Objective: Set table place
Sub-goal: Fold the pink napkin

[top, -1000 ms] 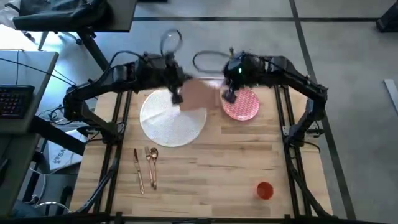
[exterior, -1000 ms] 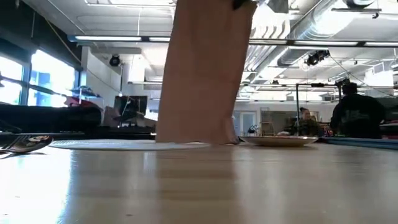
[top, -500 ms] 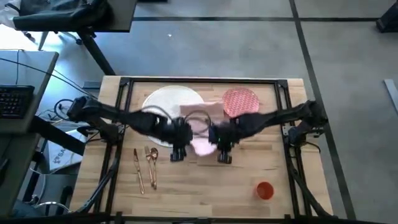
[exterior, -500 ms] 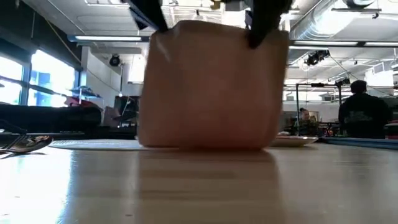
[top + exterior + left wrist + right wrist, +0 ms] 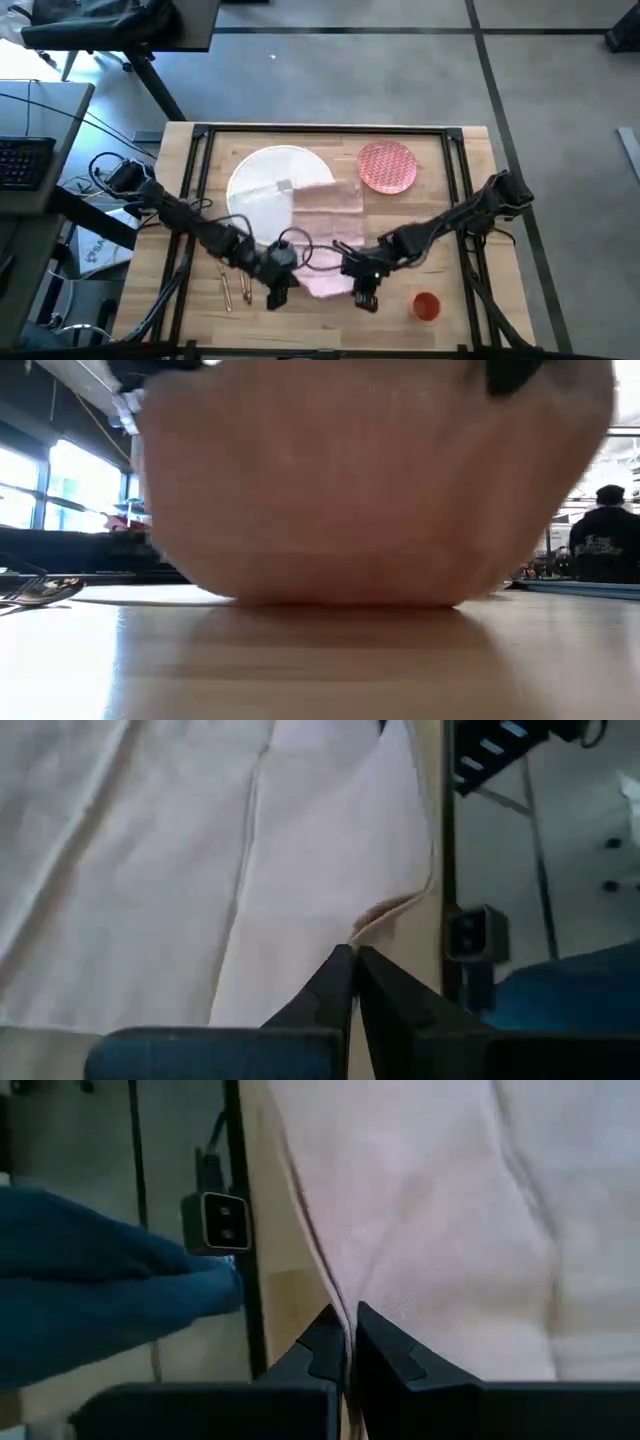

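the left gripper [image 5: 277, 291] and the right gripper [image 5: 364, 293] sit side by side low over the light wood plank surface [image 5: 400, 230], each with its fingers pinched tight on one corner of the pale pink cloth napkin [image 5: 325, 225]. in the left wrist view the dark fingers [image 5: 340, 982] meet on the cloth's edge, and the right wrist view shows the same. the napkin stretches from the two grippers away toward the large white round placemat [image 5: 265, 180], its far end lying over that placemat's edge. beyond the right gripper, just beside the napkin's far corner, is the smaller pink patterned plate [image 5: 387, 166]. the small orange cup [image 5: 426, 306] stands near the right gripper, on its outer side. the gold-coloured cutlery [image 5: 235, 285] lies just outside the left gripper, seemingly partly under the arm. in the low view the napkin [image 5: 370, 480] fills most of the frame, touching the surface.
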